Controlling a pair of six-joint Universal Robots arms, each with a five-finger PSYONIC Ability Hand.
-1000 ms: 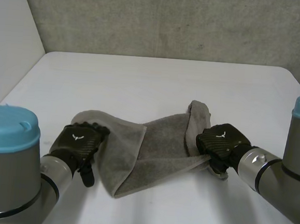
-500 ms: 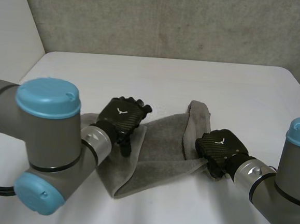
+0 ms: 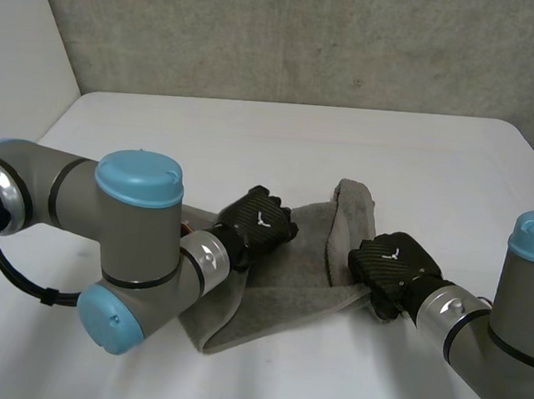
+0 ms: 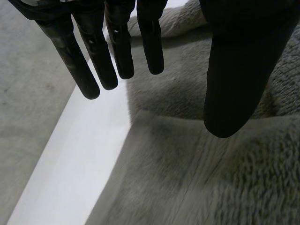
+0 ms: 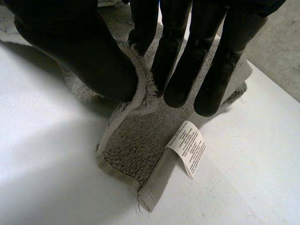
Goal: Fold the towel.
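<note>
A grey towel (image 3: 302,250) lies crumpled in the middle of the white table (image 3: 253,138), with a fold hanging toward the front edge. My left hand (image 3: 261,221) hovers over the towel's left half. In the left wrist view this left hand (image 4: 111,52) has straight fingers and its thumb held apart, open above the towel (image 4: 197,178) with nothing between them. My right hand (image 3: 393,261) sits at the towel's right edge. In the right wrist view the right hand (image 5: 84,54) pinches the towel's hem (image 5: 136,150) between thumb and fingers, near a corner with a white label (image 5: 187,147).
The table's far edge meets a grey concrete wall (image 3: 308,36). Bare tabletop lies behind the towel and to both sides. My left arm's elbow (image 3: 134,244) stands over the table's left front.
My left arm has swung right, carrying its hand from the towel's left end to over the towel's left half. The right hand has barely moved and keeps its pinch.
</note>
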